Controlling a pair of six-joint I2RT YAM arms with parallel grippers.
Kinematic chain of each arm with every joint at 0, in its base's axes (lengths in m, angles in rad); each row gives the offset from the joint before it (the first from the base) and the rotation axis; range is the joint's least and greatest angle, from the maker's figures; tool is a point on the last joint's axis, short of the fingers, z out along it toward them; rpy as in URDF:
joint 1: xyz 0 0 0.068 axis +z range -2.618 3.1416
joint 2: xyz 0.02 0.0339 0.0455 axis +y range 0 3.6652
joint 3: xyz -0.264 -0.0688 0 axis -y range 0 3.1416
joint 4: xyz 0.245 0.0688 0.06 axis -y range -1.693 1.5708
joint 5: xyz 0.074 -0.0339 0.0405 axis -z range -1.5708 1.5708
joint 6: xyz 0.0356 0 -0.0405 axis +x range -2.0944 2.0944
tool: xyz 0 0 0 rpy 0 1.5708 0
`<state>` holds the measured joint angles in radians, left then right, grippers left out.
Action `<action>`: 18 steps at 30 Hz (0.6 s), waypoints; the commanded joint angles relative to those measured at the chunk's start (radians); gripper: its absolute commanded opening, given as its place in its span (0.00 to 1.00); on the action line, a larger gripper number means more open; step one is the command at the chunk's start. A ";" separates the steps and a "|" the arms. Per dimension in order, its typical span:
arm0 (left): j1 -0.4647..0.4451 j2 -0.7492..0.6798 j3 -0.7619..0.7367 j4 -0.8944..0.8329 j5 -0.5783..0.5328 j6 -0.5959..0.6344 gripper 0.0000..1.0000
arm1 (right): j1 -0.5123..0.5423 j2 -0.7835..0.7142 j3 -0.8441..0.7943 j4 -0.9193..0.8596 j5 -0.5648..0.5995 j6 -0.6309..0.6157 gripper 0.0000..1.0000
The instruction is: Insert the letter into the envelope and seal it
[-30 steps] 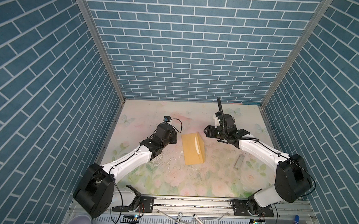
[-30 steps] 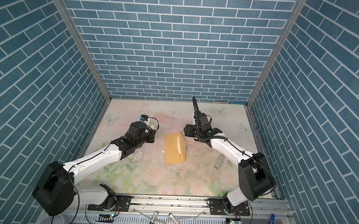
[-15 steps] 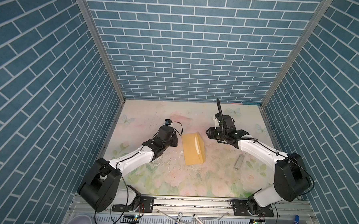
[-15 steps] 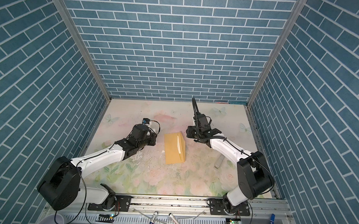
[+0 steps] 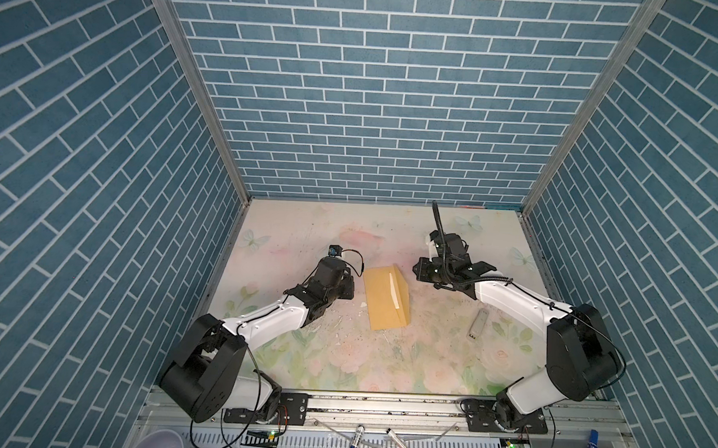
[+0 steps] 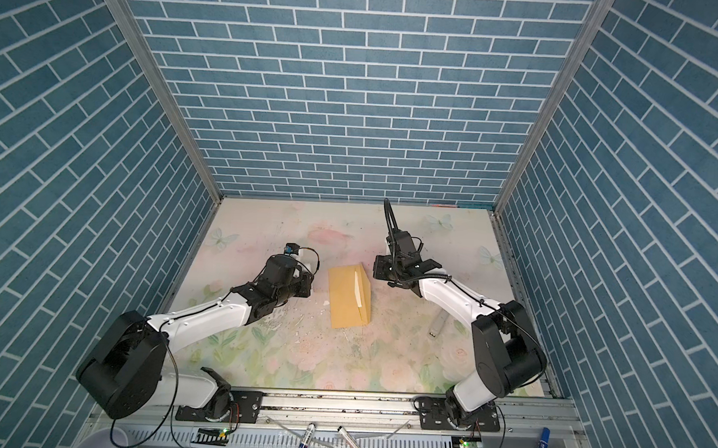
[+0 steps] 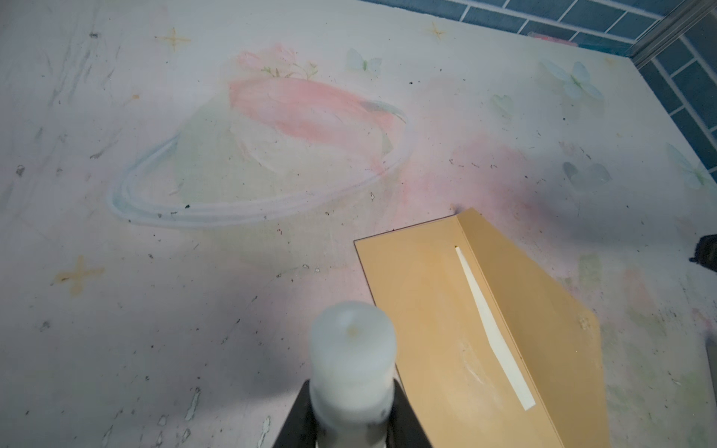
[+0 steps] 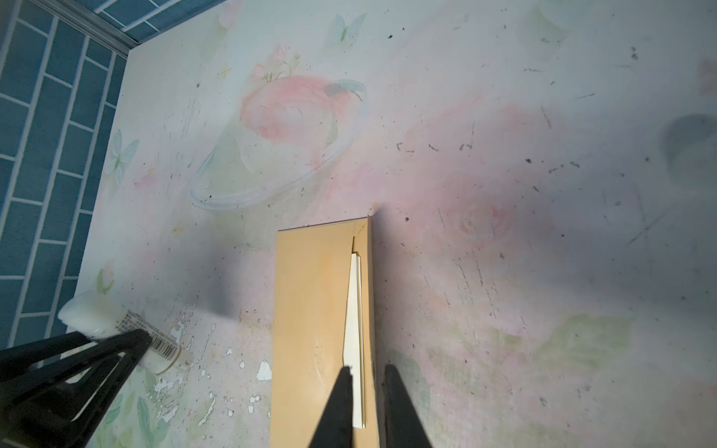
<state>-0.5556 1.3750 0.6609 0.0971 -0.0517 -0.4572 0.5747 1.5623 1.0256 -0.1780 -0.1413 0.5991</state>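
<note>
**Entry: envelope with letter inside, flap unsealed**

Nearest, on the front rail: loose markers (image 5: 355,441), not in use.

Worktop (image 5: 384,367): floral print, scuffed and flecked. A small grey bar (image 5: 478,324) lay on it, well apart from the task's things.

The envelope (image 5: 381,305): golden-tan kraft, lying flat mid-worktop between the two arms. Its flap (image 7: 535,310) was open along the side facing the right arm and not pressed down. How far it stood up could not be told.

The letter (image 8: 354,329): cream sheet, almost wholly inside the pocket, with only a narrow sliver showing at the mouth.

Handling, as judged: both papers were thin, light and limp. The envelope would likely skate on the smooth worktop if pushed from one side, so its body wants pinning while the flap is folded. The best hold is the flap's free edge near the point, well clear of the letter's sliver. A hard nip would crease the paper.

Left pincer (image 7: 352,407): clamped on a white glue stick (image 7: 351,349), just beside the envelope's closed long edge and not touching it.

Right pincer (image 8: 366,374): jaws a narrow gap apart, at the far flap-side corner. Whether they nipped the flap could not be told.

Farthest: blue brick-pattern wall (image 5: 375,109).
</note>
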 commanded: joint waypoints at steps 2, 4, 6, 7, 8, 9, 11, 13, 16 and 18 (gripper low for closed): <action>0.003 0.028 -0.007 0.072 0.055 -0.018 0.00 | -0.004 0.020 -0.026 -0.003 -0.005 0.049 0.14; 0.003 0.051 0.004 0.089 0.093 -0.027 0.00 | -0.006 0.029 -0.019 -0.023 0.020 0.053 0.12; 0.000 0.069 0.014 0.109 0.116 -0.035 0.00 | -0.011 0.049 -0.009 -0.051 0.031 0.058 0.09; -0.004 0.077 0.014 0.120 0.121 -0.038 0.00 | -0.013 0.062 -0.001 -0.063 0.028 0.061 0.08; -0.008 0.083 0.017 0.131 0.122 -0.039 0.00 | -0.015 0.073 0.004 -0.072 0.024 0.062 0.08; -0.015 0.090 0.015 0.143 0.124 -0.041 0.00 | -0.015 0.086 0.010 -0.077 0.016 0.064 0.07; -0.026 0.102 0.014 0.166 0.127 -0.043 0.00 | -0.015 0.108 0.015 -0.081 0.003 0.067 0.06; -0.036 0.117 0.014 0.191 0.128 -0.044 0.00 | -0.015 0.123 0.016 -0.084 -0.004 0.070 0.05; -0.043 0.142 0.020 0.215 0.137 -0.050 0.00 | -0.015 0.146 0.022 -0.085 -0.021 0.071 0.04; -0.044 0.159 0.027 0.219 0.142 -0.056 0.00 | -0.014 0.161 0.027 -0.085 -0.037 0.074 0.03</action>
<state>-0.5945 1.5166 0.6636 0.2710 0.0757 -0.5026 0.5636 1.7042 1.0260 -0.2413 -0.1532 0.6334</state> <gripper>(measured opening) 0.273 0.045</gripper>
